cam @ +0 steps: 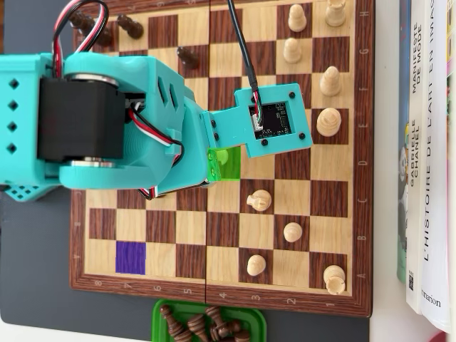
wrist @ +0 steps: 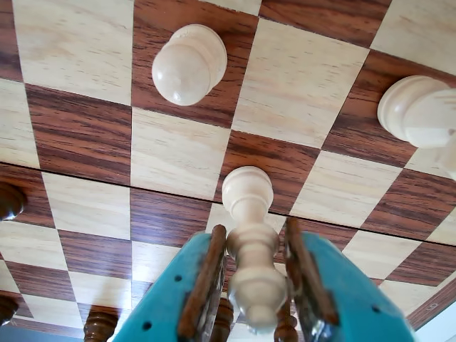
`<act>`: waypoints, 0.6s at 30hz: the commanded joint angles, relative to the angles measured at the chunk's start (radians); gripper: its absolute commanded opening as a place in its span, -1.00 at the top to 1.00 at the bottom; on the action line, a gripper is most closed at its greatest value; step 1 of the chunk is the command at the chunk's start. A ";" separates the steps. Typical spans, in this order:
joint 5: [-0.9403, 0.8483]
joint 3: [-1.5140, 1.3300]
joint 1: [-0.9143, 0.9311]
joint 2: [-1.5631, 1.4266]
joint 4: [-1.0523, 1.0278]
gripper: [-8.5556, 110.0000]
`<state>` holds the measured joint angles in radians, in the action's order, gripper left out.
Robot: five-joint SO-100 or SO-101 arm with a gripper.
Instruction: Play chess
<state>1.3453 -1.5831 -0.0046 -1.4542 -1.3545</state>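
Up close, teal two-finger gripper point(wrist: 258, 285) pinching a tall pale wooden chess piece point(wrist: 251, 242), above the brown-and-cream wooden chessboard point(wrist: 178, 153), round-topped pale pawn point(wrist: 188, 64) beyond.

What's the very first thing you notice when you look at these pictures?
The big turquoise robot arm stretching across the wooden chessboard in the overhead view grabs the eye first. In the wrist view, its end effector is pinching a pale chess piece above the squares. One bright purple square near the board's bottom left corner and a green tray of dark pieces below the board stand out too.
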 commanded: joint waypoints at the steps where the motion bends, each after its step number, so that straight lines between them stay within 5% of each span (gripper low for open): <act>1: -0.005 0.035 0.006 -0.017 0.006 0.60; 18: 0.003 0.031 -0.002 -0.109 0.002 0.60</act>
<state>1.3453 -1.5846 -0.0046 -1.5064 -1.3560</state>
